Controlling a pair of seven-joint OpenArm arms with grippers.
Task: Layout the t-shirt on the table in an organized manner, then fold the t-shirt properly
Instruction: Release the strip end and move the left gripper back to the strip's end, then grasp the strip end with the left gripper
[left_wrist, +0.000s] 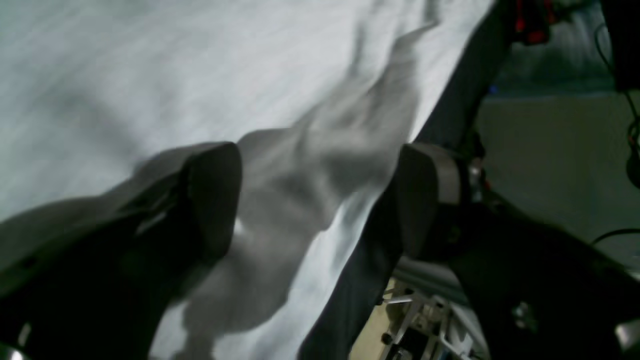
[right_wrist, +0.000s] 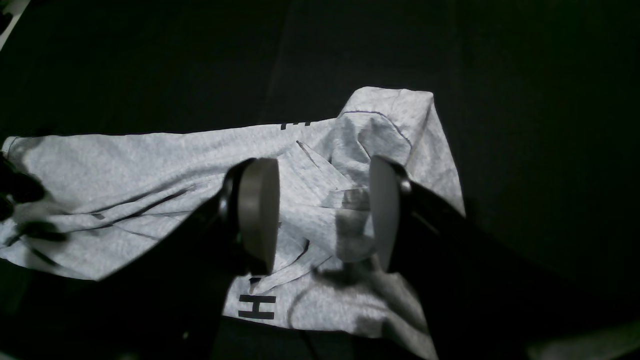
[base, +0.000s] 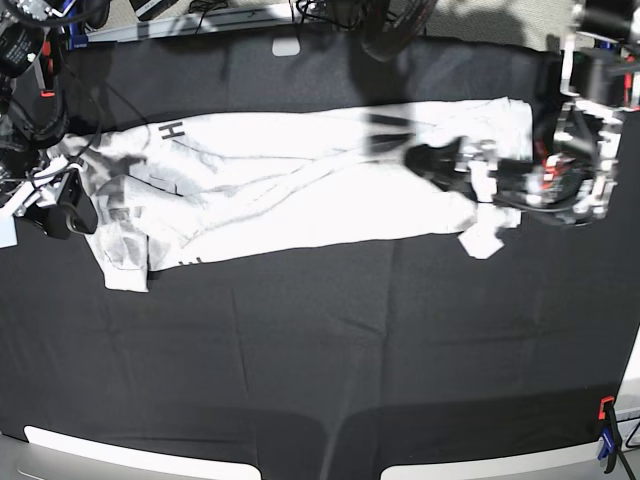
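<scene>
The white t-shirt (base: 290, 180) lies stretched left to right across the black table (base: 320, 350), wrinkled, with its left end bunched. A dark "H" of its lettering (right_wrist: 256, 306) shows near that end. My left gripper (base: 412, 158) is open over the shirt's right part. In the left wrist view it (left_wrist: 320, 200) has rumpled cloth (left_wrist: 300, 165) between its spread fingers. My right gripper (right_wrist: 322, 215) is open high above the crumpled folds (right_wrist: 350, 150) at the shirt's left end. In the base view it (base: 82, 212) sits at the far left.
An orange and blue clamp (base: 605, 435) stands at the front right table edge. Cables and arm hardware (base: 25, 60) crowd the back left corner. A metal frame (left_wrist: 425, 320) shows beyond the table edge (left_wrist: 350, 280) in the left wrist view.
</scene>
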